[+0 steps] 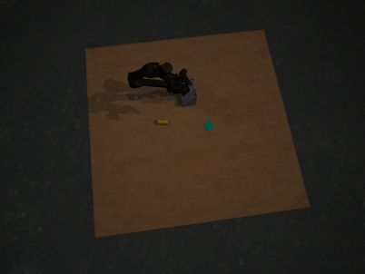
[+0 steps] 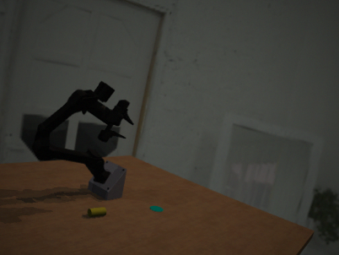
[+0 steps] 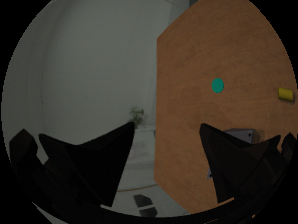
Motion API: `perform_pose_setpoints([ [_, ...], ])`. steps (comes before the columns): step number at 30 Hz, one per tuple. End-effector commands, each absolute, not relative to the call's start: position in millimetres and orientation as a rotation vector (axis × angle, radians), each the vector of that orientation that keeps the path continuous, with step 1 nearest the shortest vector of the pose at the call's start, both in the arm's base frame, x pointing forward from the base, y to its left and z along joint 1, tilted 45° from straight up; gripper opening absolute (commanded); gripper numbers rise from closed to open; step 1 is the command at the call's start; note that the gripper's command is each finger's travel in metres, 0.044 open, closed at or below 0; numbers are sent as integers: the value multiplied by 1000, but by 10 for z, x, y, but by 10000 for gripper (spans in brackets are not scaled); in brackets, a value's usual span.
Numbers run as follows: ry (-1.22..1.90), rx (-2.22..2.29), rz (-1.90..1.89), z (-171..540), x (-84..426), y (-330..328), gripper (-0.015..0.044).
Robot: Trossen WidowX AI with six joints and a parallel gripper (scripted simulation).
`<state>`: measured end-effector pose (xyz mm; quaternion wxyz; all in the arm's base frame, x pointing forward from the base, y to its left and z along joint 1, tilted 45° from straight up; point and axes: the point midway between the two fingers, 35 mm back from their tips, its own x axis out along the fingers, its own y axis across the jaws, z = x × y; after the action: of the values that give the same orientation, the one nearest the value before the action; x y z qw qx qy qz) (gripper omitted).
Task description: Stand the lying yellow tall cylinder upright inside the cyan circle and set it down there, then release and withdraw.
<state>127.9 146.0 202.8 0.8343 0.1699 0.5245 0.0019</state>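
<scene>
The yellow tall cylinder (image 1: 162, 122) (image 2: 97, 211) (image 3: 285, 94) lies on its side on the wooden table, in front of the arm's base. The cyan circle (image 1: 209, 125) (image 2: 156, 208) (image 3: 217, 85) is a flat disc on the table, to the cylinder's right in the top and exterior views, with bare wood between them. My gripper (image 2: 129, 131) (image 3: 168, 127) is open and empty. It hangs high in the air above the arm's base, well away from the cylinder and the circle. Nothing shows between its fingers in the wrist view.
The arm's grey base block (image 1: 189, 100) (image 2: 116, 190) stands on the wooden table (image 1: 191, 172) (image 2: 202, 232) behind the cylinder and circle. The arm folds up and back over the left side. The table's right edge shows in the top and exterior views.
</scene>
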Motion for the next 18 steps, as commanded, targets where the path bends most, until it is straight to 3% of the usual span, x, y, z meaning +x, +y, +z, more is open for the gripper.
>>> perform_pose_setpoints([
  [1, 1109, -191, -52, 1875, 1670, 929, 309],
  [18, 1556, -1160, 108, 1723, 1869, -250, 309],
])
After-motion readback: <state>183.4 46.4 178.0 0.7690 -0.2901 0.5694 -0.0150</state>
